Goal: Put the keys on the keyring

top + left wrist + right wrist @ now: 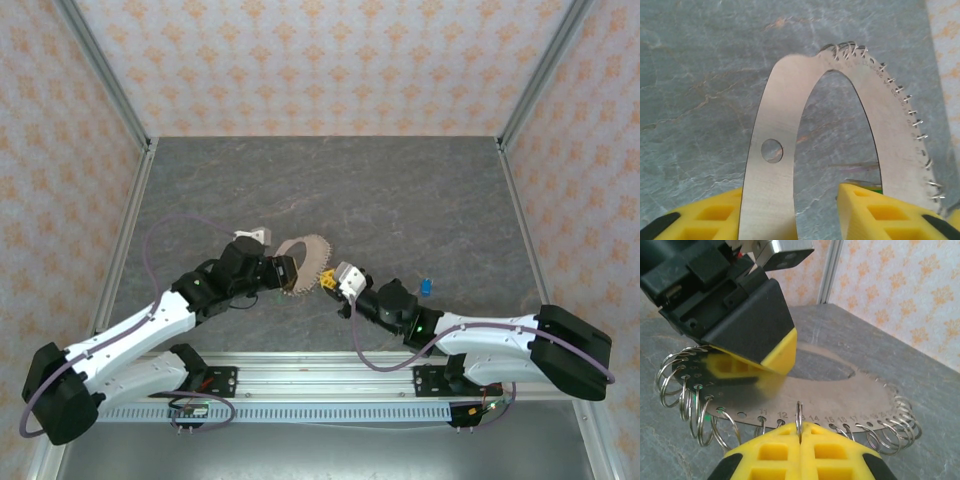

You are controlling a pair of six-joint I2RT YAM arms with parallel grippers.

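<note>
Overhead, the left gripper (288, 272) and the right gripper (332, 282) are being held almost tip to tip over the near part of the grey table (400, 180). The keyring (308, 250) is being kept between them, its fringed edge reaching away past both sets of fingertips. A key (426, 287) with a blue tag is lying on the table just beside the right wrist, apart from the fingers.

From the left wrist, the keyring's flat metal band (775, 110) is being seen rising between the yellow fingers (880, 215). One side of it is lying against the left-hand finger, while a clear gap is being left to the other, so the jaws are standing apart around it.

From the right wrist, the fingers (770, 455) are being pressed fully together. One thin wire loop (799, 412) on the keyring's near edge is being pinched upright in the seam between them. Just beyond, the left gripper's yellow tip is being held above the plate, with a blurred one below.
</note>
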